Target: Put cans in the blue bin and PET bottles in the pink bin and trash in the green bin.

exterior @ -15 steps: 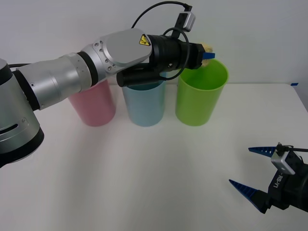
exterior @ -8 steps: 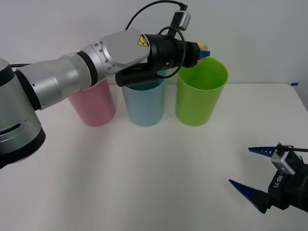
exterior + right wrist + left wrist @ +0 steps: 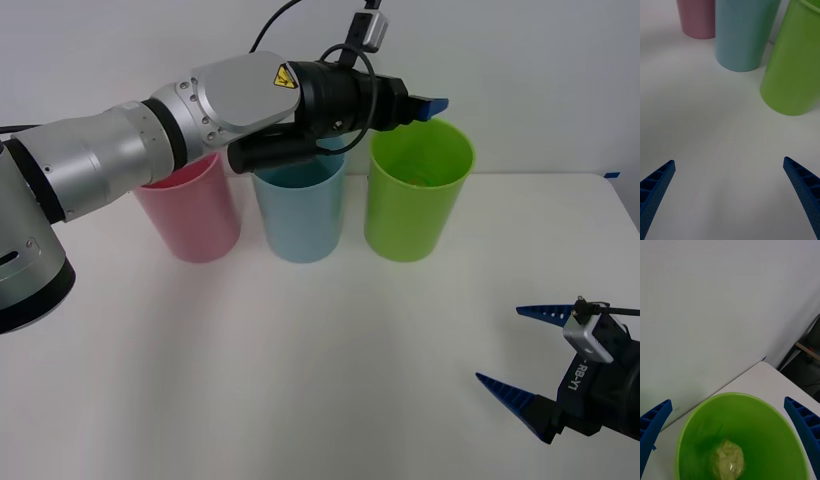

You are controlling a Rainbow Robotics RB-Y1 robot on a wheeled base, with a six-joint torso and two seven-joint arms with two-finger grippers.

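Observation:
The pink bin, the blue bin and the green bin stand in a row at the back of the white table. My left gripper hovers open just over the green bin's mouth. The trash, a pale crumpled ball, lies on the bottom of the green bin, below my open left gripper. My right gripper rests open and empty low over the table's near right. From there it faces the green bin, the blue bin and the pink bin. Cans and PET bottles are out of view.
The table spreads white and bare in front of the bins. A grey wall stands close behind them. The table's right edge lies beyond the green bin.
My left gripper held the trash over the green bin's rim; it has opened, the trash has dropped into the green bin, and the arm has risen slightly. The right arm is still.

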